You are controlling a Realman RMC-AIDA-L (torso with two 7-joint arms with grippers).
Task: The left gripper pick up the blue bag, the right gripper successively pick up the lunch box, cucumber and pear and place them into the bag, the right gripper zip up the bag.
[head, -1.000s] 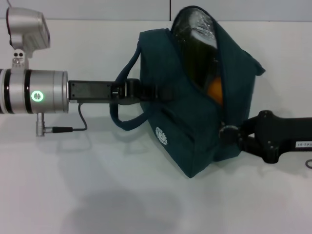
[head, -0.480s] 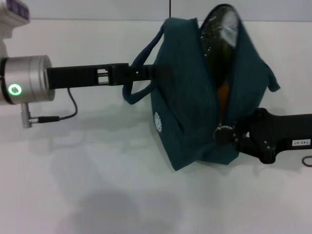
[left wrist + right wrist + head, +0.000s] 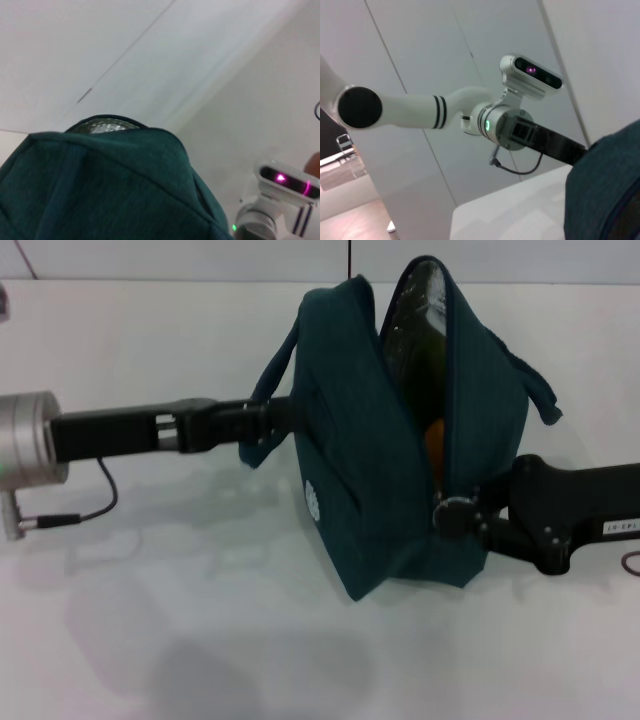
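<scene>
Head view: blue bag (image 3: 370, 490) hides pear (image 3: 434, 448) (mostly).

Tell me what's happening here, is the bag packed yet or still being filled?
The left gripper is part open at the blue bag's side by one of its handles, with the bag upright on the white table. The right gripper is at the lower end of the bag's opening, by the zip. The bag is open along most of its length; the orange pear shows in the gap, with something green under clear plastic above it, so packing looks done and zipping has barely begun.
</scene>
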